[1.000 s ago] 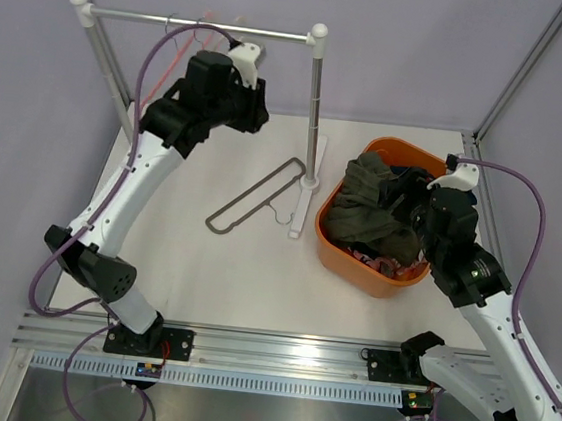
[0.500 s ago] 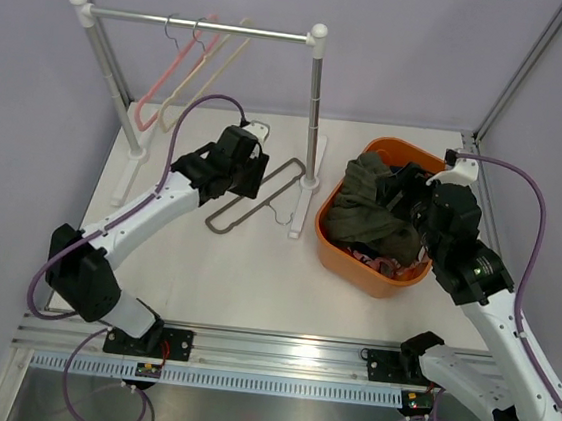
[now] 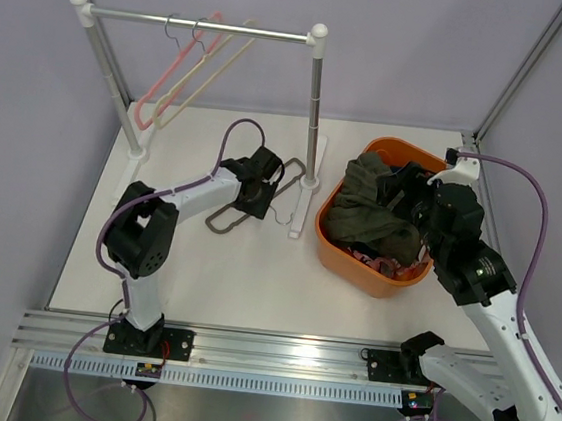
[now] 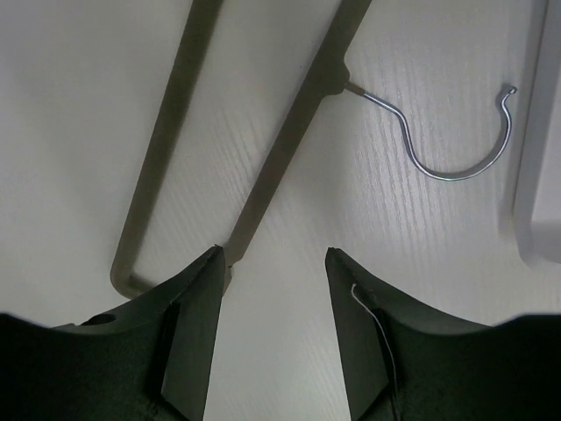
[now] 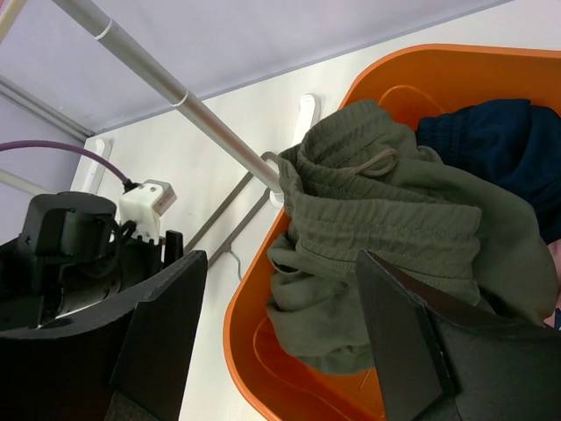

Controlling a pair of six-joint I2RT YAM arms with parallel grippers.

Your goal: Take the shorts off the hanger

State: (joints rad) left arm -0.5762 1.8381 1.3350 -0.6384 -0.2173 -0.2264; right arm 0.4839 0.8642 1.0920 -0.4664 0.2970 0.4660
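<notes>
The olive green shorts (image 3: 360,204) lie on top in the orange basket (image 3: 341,257), with the dark navy shorts (image 3: 410,196) beside them and a bit of the pink patterned shorts (image 3: 368,258) under them. The right wrist view shows the olive shorts (image 5: 394,237), the navy shorts (image 5: 491,140) and a pink edge (image 5: 555,307). My right gripper (image 5: 280,254) is open and empty above the basket (image 3: 396,190). My left gripper (image 4: 273,254) is open and empty, low over a bare grey hanger (image 4: 289,132) lying flat on the table (image 3: 254,198).
A clothes rack's rail (image 3: 200,24) carries a bare pink hanger (image 3: 175,69) and a bare beige hanger (image 3: 211,67). The rack's post (image 3: 315,104) and white foot (image 3: 301,208) stand between the grey hanger and the basket. The hanger's wire hook (image 4: 456,149) points toward the foot.
My left arm has come down from the rail to the table and now hovers over the grey hanger. My right gripper has barely moved over the basket.
</notes>
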